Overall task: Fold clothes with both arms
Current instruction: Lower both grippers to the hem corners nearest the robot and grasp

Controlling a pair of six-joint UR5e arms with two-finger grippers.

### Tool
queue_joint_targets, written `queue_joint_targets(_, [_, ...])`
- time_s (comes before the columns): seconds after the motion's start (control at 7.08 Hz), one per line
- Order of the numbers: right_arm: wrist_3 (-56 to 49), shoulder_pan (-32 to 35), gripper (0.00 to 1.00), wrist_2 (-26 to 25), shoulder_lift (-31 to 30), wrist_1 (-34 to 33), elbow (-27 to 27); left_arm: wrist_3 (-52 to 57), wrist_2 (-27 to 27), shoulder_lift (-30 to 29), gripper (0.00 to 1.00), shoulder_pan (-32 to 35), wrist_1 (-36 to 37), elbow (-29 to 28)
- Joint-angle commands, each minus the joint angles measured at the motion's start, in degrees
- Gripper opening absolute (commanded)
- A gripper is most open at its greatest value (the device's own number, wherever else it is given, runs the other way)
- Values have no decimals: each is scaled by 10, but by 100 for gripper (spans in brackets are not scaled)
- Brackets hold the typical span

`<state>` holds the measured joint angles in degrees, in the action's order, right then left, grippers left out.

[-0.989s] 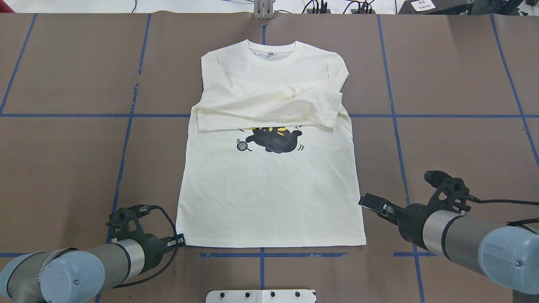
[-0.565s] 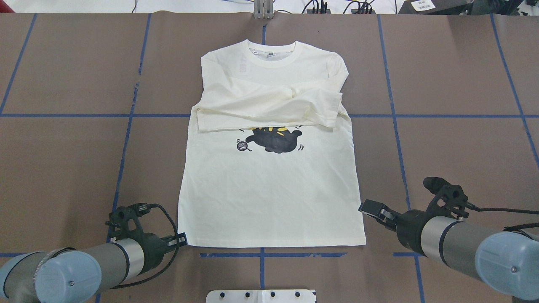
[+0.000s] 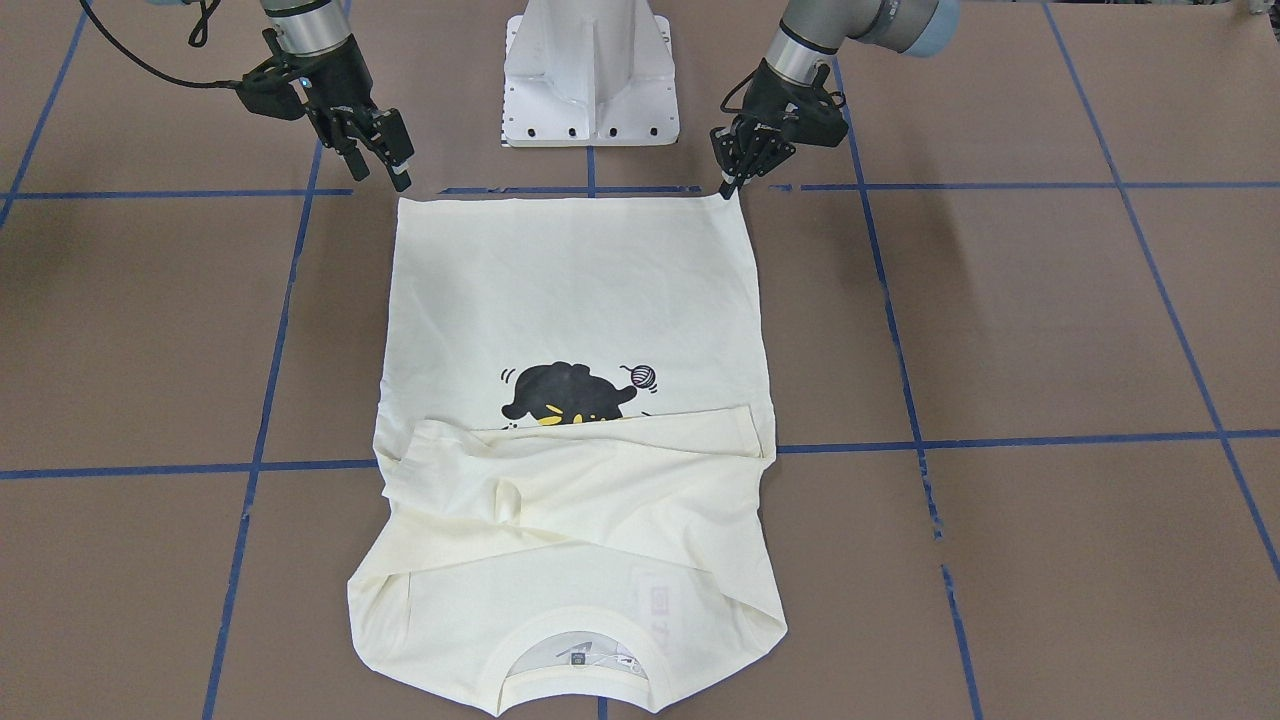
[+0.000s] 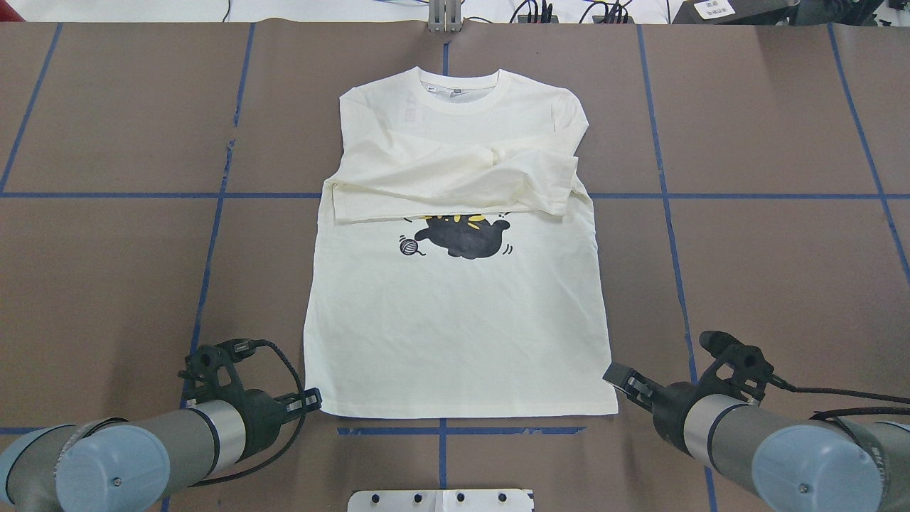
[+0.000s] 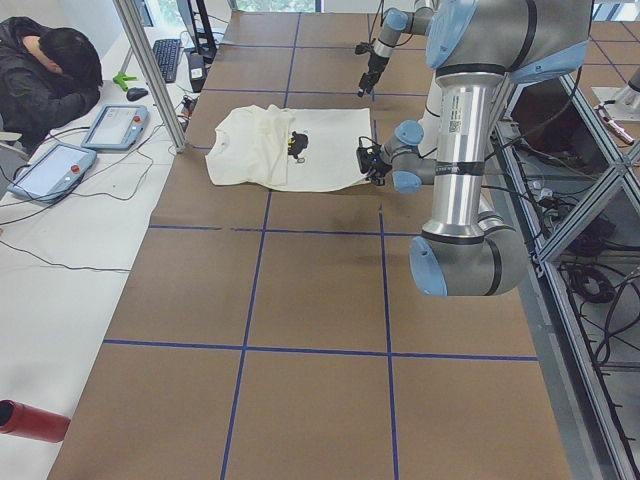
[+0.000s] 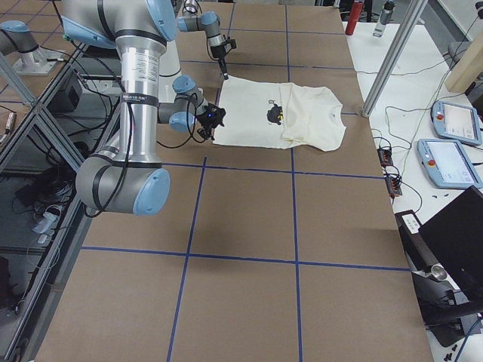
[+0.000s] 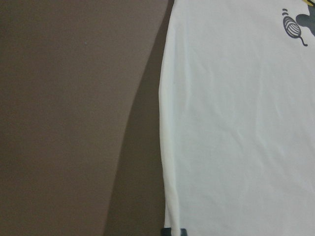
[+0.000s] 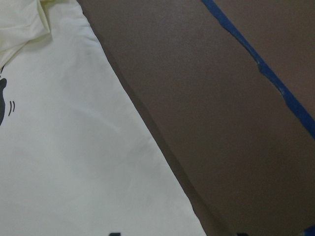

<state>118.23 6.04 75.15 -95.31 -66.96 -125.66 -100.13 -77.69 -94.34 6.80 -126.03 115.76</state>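
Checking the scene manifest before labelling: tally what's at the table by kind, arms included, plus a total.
T-shirt: 1
Robot arms: 2 (left arm, right arm)
White pedestal base: 1
Total: 4

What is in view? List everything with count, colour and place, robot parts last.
T-shirt: one, cream with black cat print, flat mid-table, sleeves folded across chest.
Table: one, brown, under everything.
Tape lines: several, blue, gridding the table.
Pedestal base: one, white, table's robot-side edge.
Operator: one, dark-clothed, past the table's far edge.
Teach pendants: two, grey, beside the operator.
Left gripper: one, black, shut on the hem's left corner.
Right gripper: one, black, open beside the hem's right corner.
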Motion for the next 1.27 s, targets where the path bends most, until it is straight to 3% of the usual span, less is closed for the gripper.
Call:
queue_joint_targets(0.0, [5,-4,80,-7,58,-13,59,1,11,2,0,0,0,10])
queue_joint_targets(0.71, [5,-20,66,-18,51,-24,72,3,11,5,0,1,0,10])
queue_joint_targets(0.99, [5,-20,0,-20,57,-24,69,4,11,4,0,1,0,10])
queue_joint_targets(1.13, [4,-19,0,-30,54,-25,68,4,11,6,0,1,0,12])
